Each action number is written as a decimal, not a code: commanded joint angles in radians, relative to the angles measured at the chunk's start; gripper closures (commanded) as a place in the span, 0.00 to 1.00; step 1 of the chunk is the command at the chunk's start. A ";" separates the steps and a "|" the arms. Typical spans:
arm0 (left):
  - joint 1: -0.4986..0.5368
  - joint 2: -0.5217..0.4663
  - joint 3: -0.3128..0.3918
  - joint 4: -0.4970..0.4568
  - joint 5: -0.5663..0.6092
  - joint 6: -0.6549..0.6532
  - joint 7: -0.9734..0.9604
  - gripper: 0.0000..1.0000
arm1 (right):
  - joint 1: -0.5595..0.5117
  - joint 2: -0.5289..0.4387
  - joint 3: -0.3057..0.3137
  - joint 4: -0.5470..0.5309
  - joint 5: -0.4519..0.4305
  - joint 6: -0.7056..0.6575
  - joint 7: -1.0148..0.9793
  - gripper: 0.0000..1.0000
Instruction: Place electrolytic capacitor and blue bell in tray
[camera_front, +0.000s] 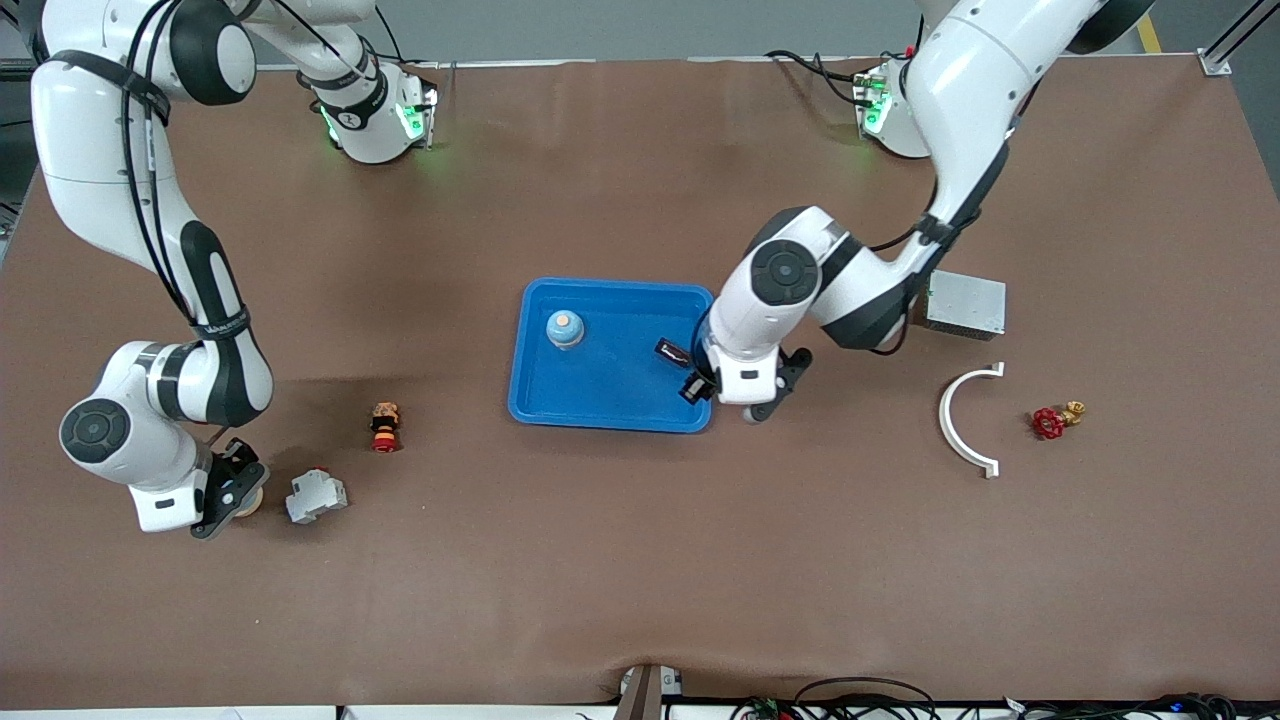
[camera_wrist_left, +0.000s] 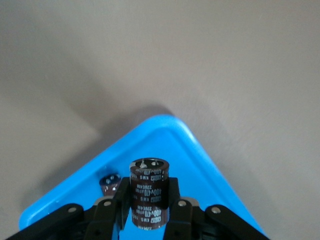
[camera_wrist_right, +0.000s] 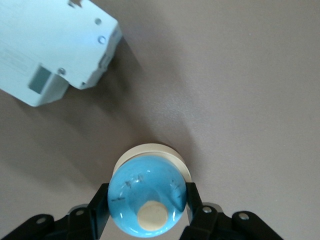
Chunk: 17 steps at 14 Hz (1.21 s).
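Note:
The bright-blue tray (camera_front: 610, 400) lies mid-table. In it stand a blue bell (camera_front: 565, 329) and a small dark capacitor (camera_front: 672, 351). My left gripper (camera_front: 765, 405) hangs over the tray's rim at the left arm's end. In the left wrist view this gripper (camera_wrist_left: 148, 205) is shut on a dark-brown electrolytic capacitor (camera_wrist_left: 148, 190) above the tray's corner (camera_wrist_left: 165, 132), with the other capacitor (camera_wrist_left: 109, 182) beneath. My right gripper (camera_front: 235, 490) is low at the right arm's end. In the right wrist view it (camera_wrist_right: 147, 207) is shut on a second blue bell (camera_wrist_right: 147, 197) with a cream base.
A pale grey breaker block (camera_front: 317, 495) lies beside the right gripper and shows in the right wrist view (camera_wrist_right: 55, 45). A red and brown knob (camera_front: 385, 427) stands between it and the tray. A grey metal box (camera_front: 965, 303), a white curved piece (camera_front: 989, 465) and a red valve (camera_front: 1050, 422) lie at the left arm's end.

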 joint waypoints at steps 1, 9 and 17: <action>-0.092 0.053 0.055 0.047 0.019 0.007 -0.029 1.00 | -0.002 -0.062 0.018 0.050 0.044 -0.167 -0.005 0.95; -0.201 0.149 0.138 0.116 0.020 0.015 -0.043 1.00 | 0.212 -0.237 0.015 0.162 0.067 -0.642 0.514 0.97; -0.201 0.150 0.144 0.124 0.037 0.006 -0.035 0.00 | 0.502 -0.253 0.017 0.162 0.095 -0.649 1.171 0.97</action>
